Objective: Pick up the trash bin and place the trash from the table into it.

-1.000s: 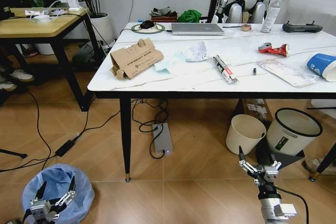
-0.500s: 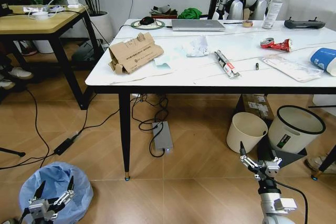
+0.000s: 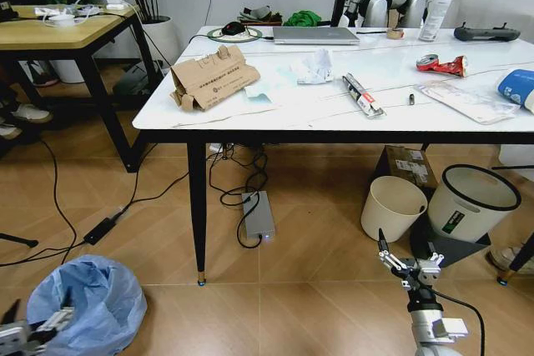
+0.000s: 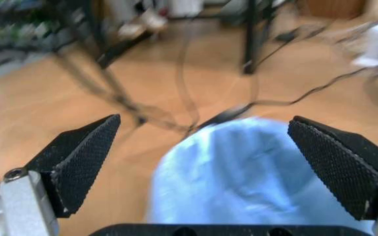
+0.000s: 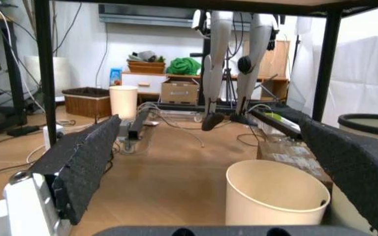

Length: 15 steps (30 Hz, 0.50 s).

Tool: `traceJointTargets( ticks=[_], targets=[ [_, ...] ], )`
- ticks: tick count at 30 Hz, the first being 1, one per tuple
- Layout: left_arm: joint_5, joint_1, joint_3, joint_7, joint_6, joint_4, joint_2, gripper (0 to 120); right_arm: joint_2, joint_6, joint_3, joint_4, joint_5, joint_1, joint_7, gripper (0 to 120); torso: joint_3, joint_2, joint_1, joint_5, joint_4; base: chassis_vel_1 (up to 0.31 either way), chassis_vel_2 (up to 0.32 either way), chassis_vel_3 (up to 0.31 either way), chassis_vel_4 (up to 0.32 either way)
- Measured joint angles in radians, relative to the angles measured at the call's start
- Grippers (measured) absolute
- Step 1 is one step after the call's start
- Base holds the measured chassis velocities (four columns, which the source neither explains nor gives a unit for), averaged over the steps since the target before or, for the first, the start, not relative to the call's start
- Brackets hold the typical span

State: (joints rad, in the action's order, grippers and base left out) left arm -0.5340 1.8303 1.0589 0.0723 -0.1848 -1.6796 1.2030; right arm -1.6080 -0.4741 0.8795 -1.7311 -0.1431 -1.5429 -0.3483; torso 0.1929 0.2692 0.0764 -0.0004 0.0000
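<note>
The trash bin (image 3: 83, 302), lined with a crinkled light-blue bag, stands on the floor at the lower left. My left gripper (image 4: 204, 119) is open just above and beside it, and the bag (image 4: 241, 172) lies below its fingers. On the white marble-look table (image 3: 275, 118) lies the trash: torn cardboard (image 3: 215, 79), crumpled white paper (image 3: 314, 66), a crushed red can (image 3: 440, 64), a blue cup (image 3: 517, 87) and plastic packaging (image 3: 465, 102). My right gripper (image 3: 407, 252) hangs open and empty low at the right, below table height.
A cream round bin (image 3: 392, 208) and a white bin with a black rim (image 3: 471, 202) stand under the table's right end. Cables and a power brick (image 3: 259, 216) lie on the floor. A wooden-topped desk (image 3: 50, 35) is at the left; a laptop (image 3: 315, 35) sits at the table's back.
The left gripper has moved toward the lower left corner of the head view, beside the bin. The head view has shifted a little. The right gripper keeps its place.
</note>
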Motion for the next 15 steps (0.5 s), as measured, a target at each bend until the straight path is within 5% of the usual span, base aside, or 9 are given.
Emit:
traceJointTargets(
  ticks=[7,15],
  targets=[
    [-0.096,-0.048,0.036,0.055,0.185,0.05,-0.09,100,0.0,-0.012,0.004,0.012,-0.001,-0.006,-0.002,100,0.002,0.003,0.001,0.0005,-0.0001,0.0,0.0,0.0,0.0],
    [-0.198,-0.12,0.01,-0.026,0.256,0.151,-0.153,100,0.0,-0.014,0.004,0.015,0.003,-0.011,-0.005,100,0.004,0.006,0.002,0.0002,-0.0002,0.0,0.0,0.0,0.0]
  ],
)
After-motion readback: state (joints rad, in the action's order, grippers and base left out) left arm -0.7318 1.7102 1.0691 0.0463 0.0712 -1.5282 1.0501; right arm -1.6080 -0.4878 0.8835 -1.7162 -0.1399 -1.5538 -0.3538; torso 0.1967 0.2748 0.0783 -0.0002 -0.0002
